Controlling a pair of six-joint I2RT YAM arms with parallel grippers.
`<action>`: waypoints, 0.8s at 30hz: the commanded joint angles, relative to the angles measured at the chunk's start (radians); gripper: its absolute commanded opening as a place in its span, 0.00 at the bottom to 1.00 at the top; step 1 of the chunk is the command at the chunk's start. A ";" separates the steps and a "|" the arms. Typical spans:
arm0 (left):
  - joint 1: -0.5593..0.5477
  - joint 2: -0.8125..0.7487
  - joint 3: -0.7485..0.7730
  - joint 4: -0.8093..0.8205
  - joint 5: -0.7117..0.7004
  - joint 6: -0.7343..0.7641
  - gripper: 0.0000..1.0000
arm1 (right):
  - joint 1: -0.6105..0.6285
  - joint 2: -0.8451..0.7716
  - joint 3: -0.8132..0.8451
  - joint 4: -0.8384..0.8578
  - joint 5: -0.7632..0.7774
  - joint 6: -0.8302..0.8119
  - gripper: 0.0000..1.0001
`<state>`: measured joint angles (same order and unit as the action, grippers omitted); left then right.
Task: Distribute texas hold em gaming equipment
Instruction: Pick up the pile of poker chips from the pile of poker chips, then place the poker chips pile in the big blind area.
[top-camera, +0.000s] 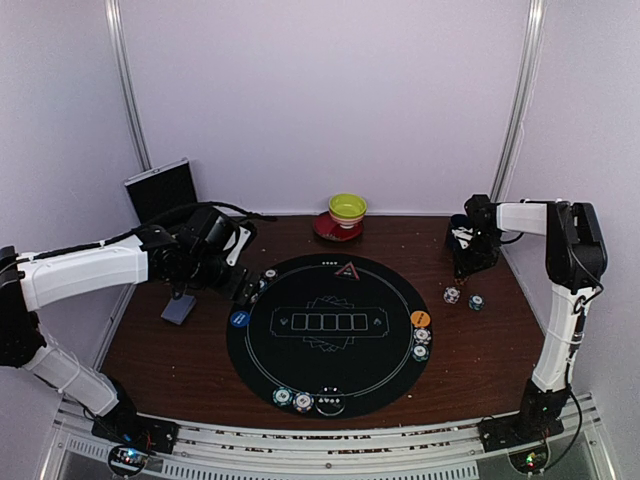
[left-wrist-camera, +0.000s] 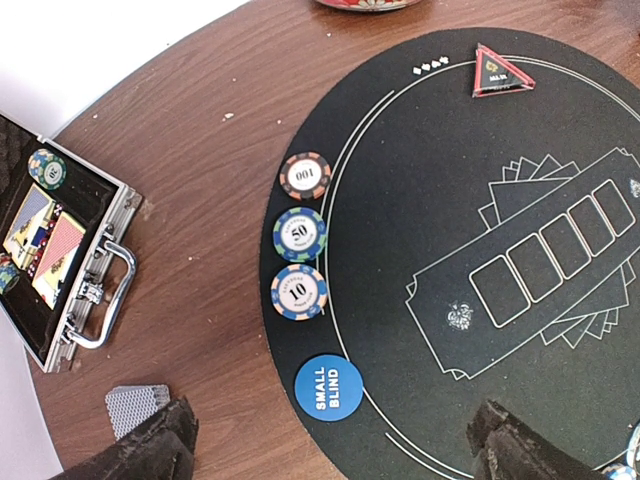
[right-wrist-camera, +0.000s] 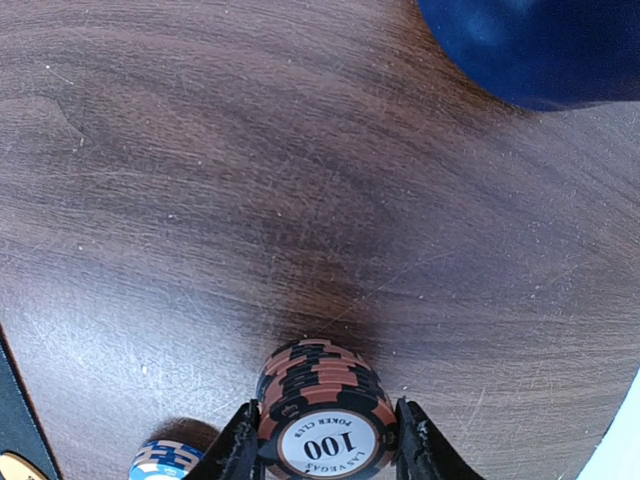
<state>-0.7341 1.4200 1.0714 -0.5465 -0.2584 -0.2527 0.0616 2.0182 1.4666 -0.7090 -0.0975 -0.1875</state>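
Round striped chip stack between right hand fingers, grained wood table

My dark brown wooden counter carries a round black felt mat at its middle. On my left lie an open aluminium case and a grey-blue-backed deck of cards. At the back sits a red saucer. On my right are a dark blue mug, a stack of brown-and-black striped poker chips and a stack of blue-and-white chips just beside it.

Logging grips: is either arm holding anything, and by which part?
The left gripper is open, empty. The right gripper brackets a stack of chips at opposite sides of its rim; it grips the stack.
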 joint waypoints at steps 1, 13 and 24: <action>0.004 0.007 0.006 0.037 -0.013 0.010 0.98 | 0.004 -0.023 -0.005 0.014 -0.004 -0.005 0.33; 0.004 0.010 0.007 0.033 -0.018 0.010 0.98 | 0.004 -0.103 -0.017 0.031 -0.025 -0.014 0.27; 0.003 0.007 0.007 0.032 -0.024 0.009 0.98 | 0.050 -0.187 -0.022 0.009 -0.071 -0.026 0.27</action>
<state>-0.7341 1.4212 1.0714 -0.5465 -0.2691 -0.2527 0.0742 1.9110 1.4517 -0.6922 -0.1349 -0.2050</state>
